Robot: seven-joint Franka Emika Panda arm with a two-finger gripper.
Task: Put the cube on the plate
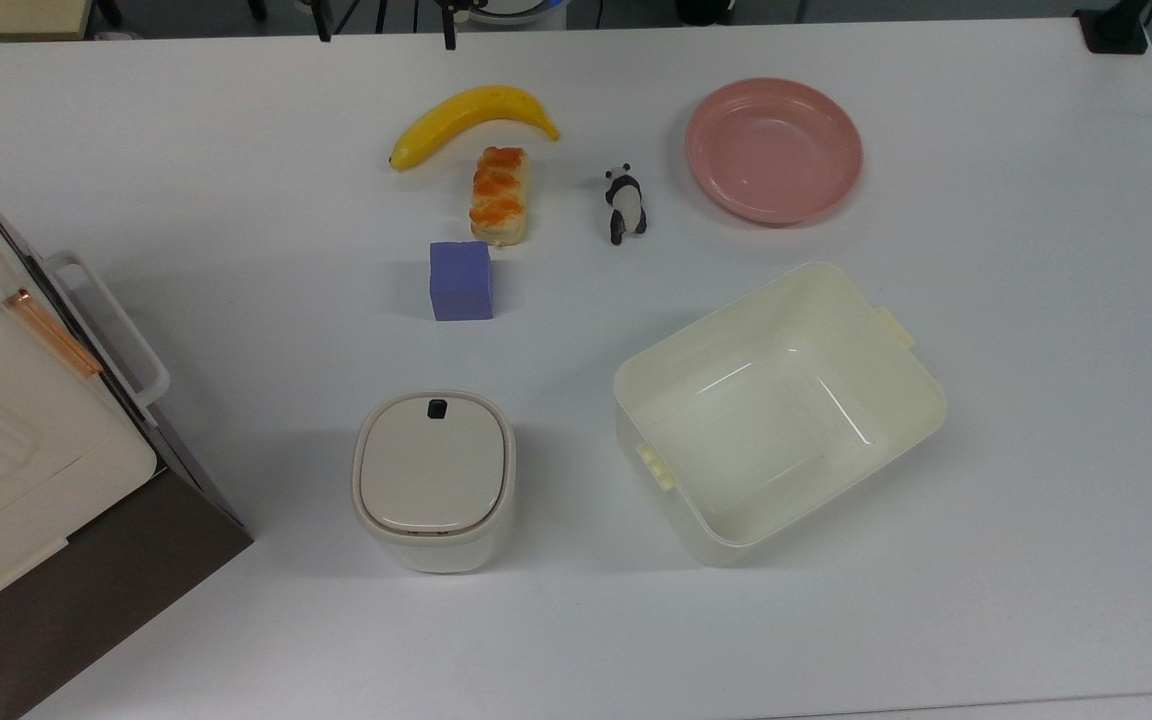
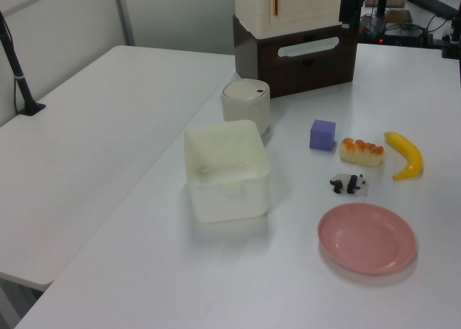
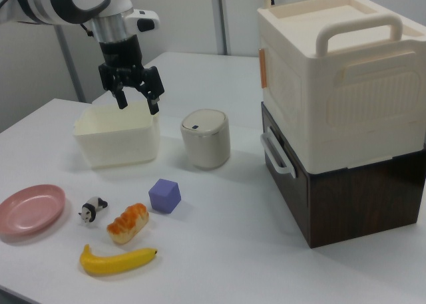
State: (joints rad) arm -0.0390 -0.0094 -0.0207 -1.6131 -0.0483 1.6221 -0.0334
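Observation:
The purple-blue cube [image 1: 461, 281] [image 2: 323, 134] [image 3: 164, 195] rests on the white table, just below the bread roll in the top view. The pink plate [image 1: 774, 150] [image 2: 366, 237] [image 3: 30, 209] lies bare at the top view's upper right, well apart from the cube. In the right view my gripper [image 3: 137, 106] hangs in the air, open, with nothing between its fingers. There it appears above the cream tub and to the upper left of the cube.
A panda figure lies between cube and plate, a bread roll [image 1: 499, 195] beside the cube and a banana beyond the roll. A cream tub [image 1: 778, 410] and a lidded white bin [image 1: 434, 479] stand nearer. A stacked cream and brown box [image 3: 339, 104] stands at the top view's left.

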